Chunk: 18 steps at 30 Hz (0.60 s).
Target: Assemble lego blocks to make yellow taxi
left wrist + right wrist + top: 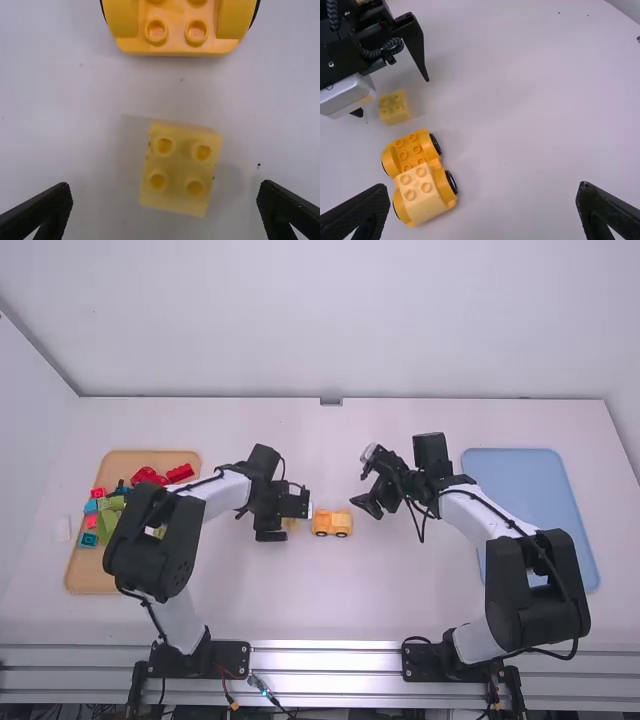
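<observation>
My left gripper (pixel 290 518) is just left of the orange car body (pixel 332 523). In the left wrist view, the left gripper (pixel 165 207) stands open around a yellow 2x2 block (pixel 181 167), touching neither side; the car's studded end (pixel 175 46) lies beyond it. My right gripper (pixel 368 502) is right of the car, above the table. In the right wrist view, the right gripper (pixel 484 207) is open and holds nothing. There the wheeled car base (pixel 411 152) carries a paler block (pixel 420 192) on one end, with the yellow block (pixel 395 107) apart from it.
A wooden tray (pixel 90 578) with red, green and blue blocks stands on the left, partly behind the left arm. A blue tray (pixel 520 462) lies on the right, partly behind the right arm. A small white item (pixel 62 529) rests beside the wooden tray.
</observation>
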{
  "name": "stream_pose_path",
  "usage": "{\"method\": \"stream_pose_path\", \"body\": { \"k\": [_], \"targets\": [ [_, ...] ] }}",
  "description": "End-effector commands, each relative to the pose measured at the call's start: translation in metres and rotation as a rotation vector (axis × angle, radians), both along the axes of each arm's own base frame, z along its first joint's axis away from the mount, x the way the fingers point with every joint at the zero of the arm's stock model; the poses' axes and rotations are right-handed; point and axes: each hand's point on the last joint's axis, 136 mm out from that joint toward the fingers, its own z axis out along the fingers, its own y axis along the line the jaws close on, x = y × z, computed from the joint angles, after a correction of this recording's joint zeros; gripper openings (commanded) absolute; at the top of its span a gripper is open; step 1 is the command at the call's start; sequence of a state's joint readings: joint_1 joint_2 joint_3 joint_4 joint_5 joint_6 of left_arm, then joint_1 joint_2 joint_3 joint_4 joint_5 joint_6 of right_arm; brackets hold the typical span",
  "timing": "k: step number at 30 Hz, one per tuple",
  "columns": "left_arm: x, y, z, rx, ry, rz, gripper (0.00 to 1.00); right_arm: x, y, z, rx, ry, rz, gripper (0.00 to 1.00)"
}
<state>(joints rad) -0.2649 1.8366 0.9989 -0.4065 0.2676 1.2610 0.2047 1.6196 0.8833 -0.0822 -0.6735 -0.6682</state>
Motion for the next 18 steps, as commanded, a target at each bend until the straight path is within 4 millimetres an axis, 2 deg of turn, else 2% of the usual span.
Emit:
{"method": "stream_pose_path", "body": {
  "k": [1,7,10,18],
  "targets": [
    [0.000,-0.001,-0.001,-0.031,-0.002,-0.054,0.99,0.002,0.000,0.005,0.001,-0.021,0.011,0.99],
    [-0.010,-0.025,0.024,-0.360,-0.026,-0.222,0.99,-0.001,0.000,0.003,0.002,-0.008,0.014,0.99],
    [-0.015,-0.029,0.037,-0.541,-0.070,-0.263,0.99,-0.004,0.000,0.001,-0.003,0.004,0.022,0.99],
    [-0.010,-0.022,0.029,-0.680,-0.082,-0.124,0.99,-0.036,0.015,0.004,0.059,-0.055,0.249,0.99]
  ]
}}
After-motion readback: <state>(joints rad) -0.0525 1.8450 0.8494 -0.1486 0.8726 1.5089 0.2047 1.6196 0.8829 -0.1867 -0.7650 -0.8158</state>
